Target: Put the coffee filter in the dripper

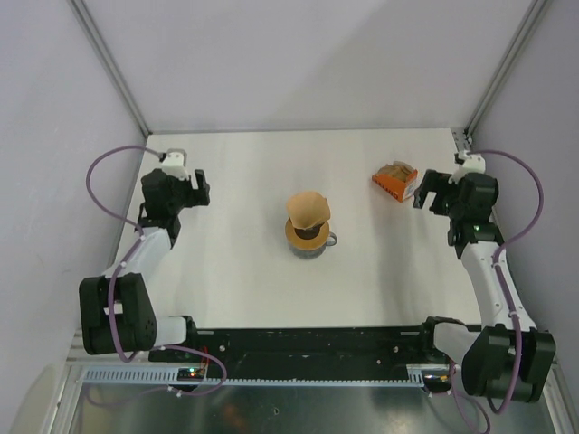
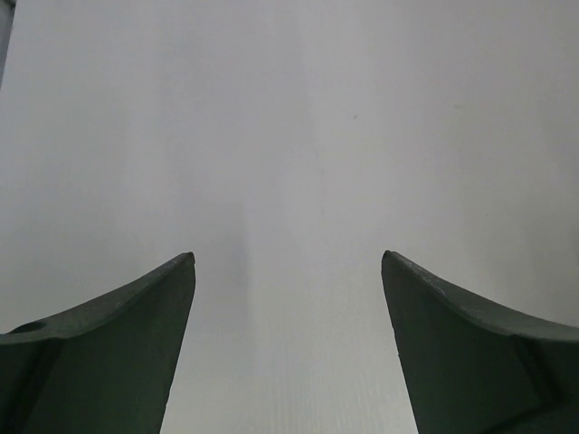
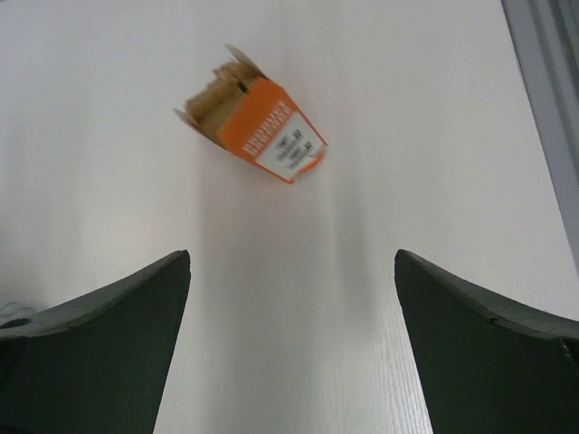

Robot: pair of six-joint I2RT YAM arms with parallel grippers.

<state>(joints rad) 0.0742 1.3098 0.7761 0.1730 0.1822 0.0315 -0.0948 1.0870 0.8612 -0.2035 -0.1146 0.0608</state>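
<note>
My left claw [image 2: 288,262]: spread, holding nothing, above the table [image 2: 289,108].
My right claw [image 3: 292,258]: spread, holding nothing, near the orange box [image 3: 258,131].
Filter [image 1: 308,209]: light-brown fan with a rounded edge, mid-table, against the dripper's [image 1: 308,237] far rim.

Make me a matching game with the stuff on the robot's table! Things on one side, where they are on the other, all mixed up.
Things:
1. coffee filter
2. orange box
3. left gripper

Places:
A. right side of the table
B. far left, open over a bare patch
C. right in the middle

Pairs: 1-C, 2-A, 3-B
</note>
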